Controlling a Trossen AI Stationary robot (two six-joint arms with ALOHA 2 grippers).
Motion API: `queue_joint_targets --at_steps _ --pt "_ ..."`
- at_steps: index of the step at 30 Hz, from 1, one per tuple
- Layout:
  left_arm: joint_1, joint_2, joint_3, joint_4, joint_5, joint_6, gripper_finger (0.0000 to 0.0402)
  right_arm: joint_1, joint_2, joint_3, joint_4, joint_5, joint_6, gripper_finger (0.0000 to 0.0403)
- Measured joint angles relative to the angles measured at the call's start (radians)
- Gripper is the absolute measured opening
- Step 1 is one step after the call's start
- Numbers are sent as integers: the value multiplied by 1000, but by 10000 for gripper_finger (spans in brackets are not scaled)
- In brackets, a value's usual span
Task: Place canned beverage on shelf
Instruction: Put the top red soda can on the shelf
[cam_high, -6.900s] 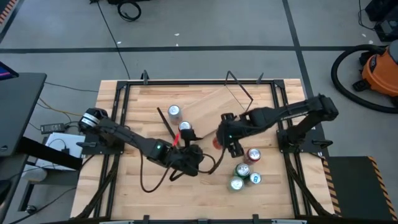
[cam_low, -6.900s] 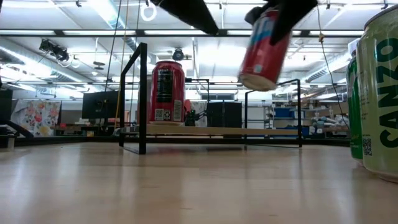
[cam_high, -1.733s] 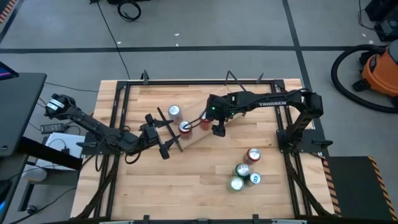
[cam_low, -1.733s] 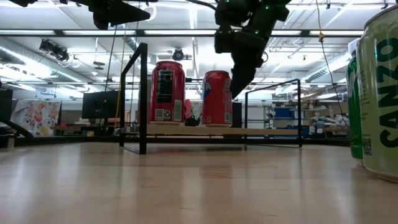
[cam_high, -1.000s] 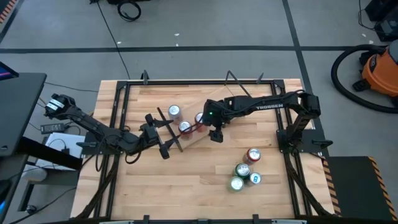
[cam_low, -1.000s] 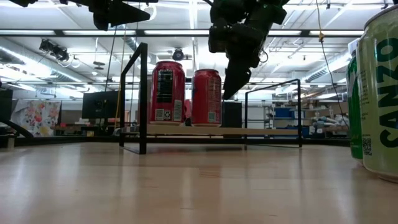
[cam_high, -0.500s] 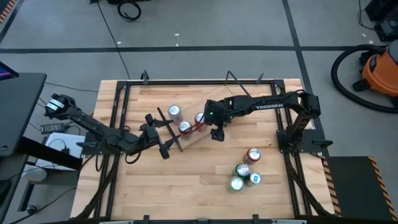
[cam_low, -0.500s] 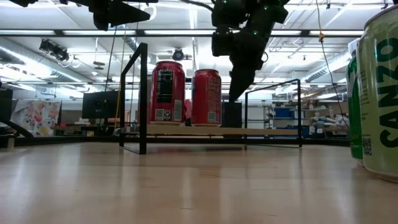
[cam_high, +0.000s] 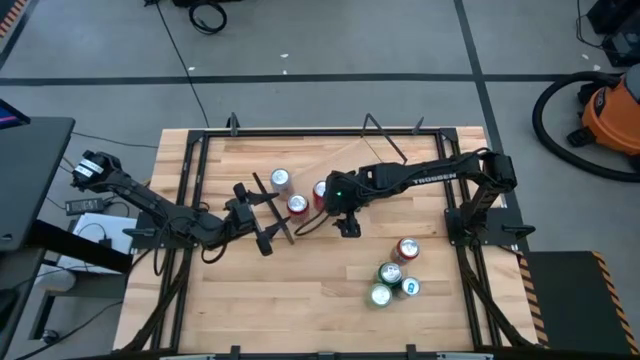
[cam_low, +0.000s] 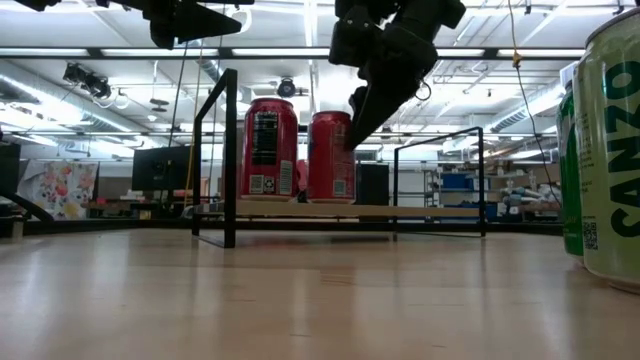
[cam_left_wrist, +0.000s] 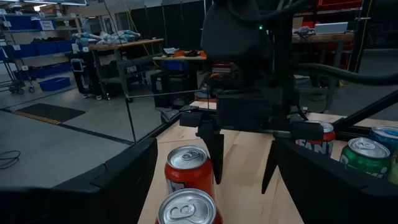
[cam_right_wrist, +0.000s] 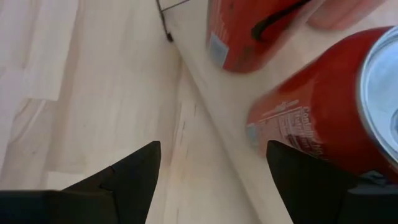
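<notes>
Three red cans are standing in a row on the shelf (cam_high: 345, 160): one (cam_high: 281, 179) at the 10 o'clock end, a second (cam_high: 297, 204) in the middle, and a third (cam_high: 320, 189) just beside it. At the third can's 4 o'clock, the right gripper (cam_high: 346, 225) is hanging with fingers spread wide, gripping nothing. At the table's 9 o'clock, the left gripper (cam_high: 262, 215) is waiting, likewise splayed and empty. Four more cans (cam_high: 392, 277) are sitting near 5 o'clock.

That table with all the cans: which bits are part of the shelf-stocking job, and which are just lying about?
Job:
shelf
three red cans on it
loose cans waiting
right pincer, open
left pincer, idle beside shelf

Lying about:
orange vacuum
floor cables
</notes>
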Motion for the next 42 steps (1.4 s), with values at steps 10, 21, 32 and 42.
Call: queue_joint_targets --at_steps 10,21,32,42 --pt "0 0 0 0 0 0 336 -4 0 0 77 3 -46 303" --pt "0 0 0 0 0 0 336 -8 1 0 39 -15 -79 302" --pt "0 0 0 0 0 0 336 -2 1 -77 150 78 -182 292" --pt "0 0 0 1 0 0 336 -17 2 -93 244 156 -253 292"
